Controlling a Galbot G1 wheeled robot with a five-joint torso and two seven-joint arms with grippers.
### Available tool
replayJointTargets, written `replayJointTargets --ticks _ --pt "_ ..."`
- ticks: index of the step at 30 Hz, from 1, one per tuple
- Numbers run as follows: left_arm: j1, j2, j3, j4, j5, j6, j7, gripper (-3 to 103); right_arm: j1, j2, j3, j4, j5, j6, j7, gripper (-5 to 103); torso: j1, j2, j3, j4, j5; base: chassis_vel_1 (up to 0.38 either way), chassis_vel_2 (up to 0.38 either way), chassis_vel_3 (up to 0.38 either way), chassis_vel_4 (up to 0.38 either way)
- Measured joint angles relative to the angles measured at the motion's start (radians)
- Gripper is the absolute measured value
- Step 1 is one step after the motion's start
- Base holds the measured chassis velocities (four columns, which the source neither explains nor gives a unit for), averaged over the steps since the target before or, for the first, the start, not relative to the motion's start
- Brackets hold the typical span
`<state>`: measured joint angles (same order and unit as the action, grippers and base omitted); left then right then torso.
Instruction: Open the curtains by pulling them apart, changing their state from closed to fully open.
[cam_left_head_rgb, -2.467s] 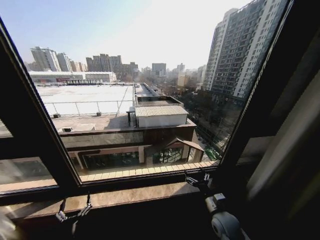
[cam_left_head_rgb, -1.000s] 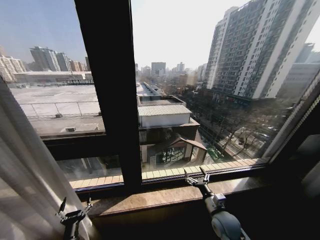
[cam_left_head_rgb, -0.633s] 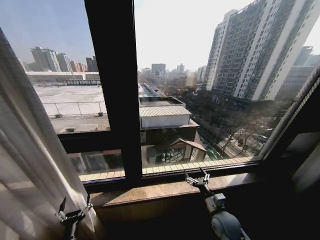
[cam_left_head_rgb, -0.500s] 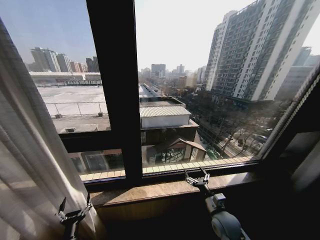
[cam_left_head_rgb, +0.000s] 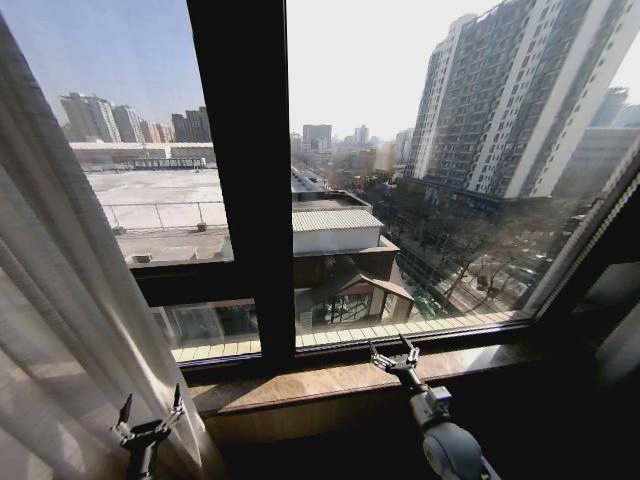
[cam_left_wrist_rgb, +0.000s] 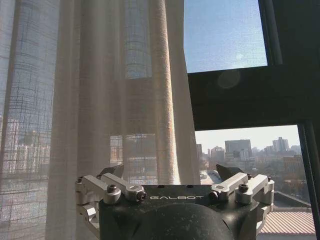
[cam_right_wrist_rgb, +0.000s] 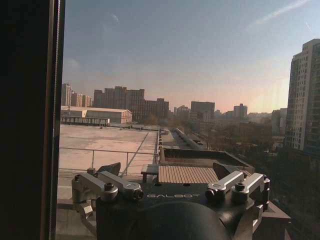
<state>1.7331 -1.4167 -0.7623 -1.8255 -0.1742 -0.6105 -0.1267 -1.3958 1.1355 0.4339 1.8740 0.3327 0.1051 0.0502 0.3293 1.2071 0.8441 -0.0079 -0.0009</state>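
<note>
My left claw (cam_left_head_rgb: 150, 408), fingers spread wide and empty, sits just beside the curtain (cam_left_head_rgb: 70, 330), whose pleats run vertically left of the window frame (cam_left_head_rgb: 245, 190). My right claw (cam_left_head_rgb: 392, 352), also wide, lies well apart from it.

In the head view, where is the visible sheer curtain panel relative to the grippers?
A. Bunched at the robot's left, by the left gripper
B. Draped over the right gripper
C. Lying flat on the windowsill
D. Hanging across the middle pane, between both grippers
A: the curtain hangs at the left edge with the open left gripper right at its lower pleats, while the open right gripper sits over the windowsill before bare glass.
</note>
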Motion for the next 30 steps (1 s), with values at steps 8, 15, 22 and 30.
replayJointTargets --ticks 8,15,22,30 --pt "0.0 0.0 0.001 0.0 0.0 0.0 0.0 100 0.0 0.0 0.0 0.0 0.0 0.0 0.0 100 0.0 0.0 0.0 -0.0002 0.0012 0.017 0.012 -0.015 -0.02" --pt "0.0 0.0 0.0 0.0 0.0 0.0 0.0 100 0.0 0.0 0.0 0.0 0.0 0.0 0.0 100 0.0 0.0 0.0 -0.0001 0.0002 0.0 0.0 0.0 0.0" --pt "0.0 0.0 0.0 0.0 0.0 0.0 0.0 100 0.0 0.0 0.0 0.0 0.0 0.0 0.0 100 0.0 0.0 0.0 -0.0002 0.0008 0.0 0.0 0.0 0.0" --pt "0.0 0.0 0.0 0.0 0.0 0.0 0.0 100 0.0 0.0 0.0 0.0 0.0 0.0 0.0 100 0.0 0.0 0.0 -0.0002 0.0006 0.0 0.0 0.0 0.0"
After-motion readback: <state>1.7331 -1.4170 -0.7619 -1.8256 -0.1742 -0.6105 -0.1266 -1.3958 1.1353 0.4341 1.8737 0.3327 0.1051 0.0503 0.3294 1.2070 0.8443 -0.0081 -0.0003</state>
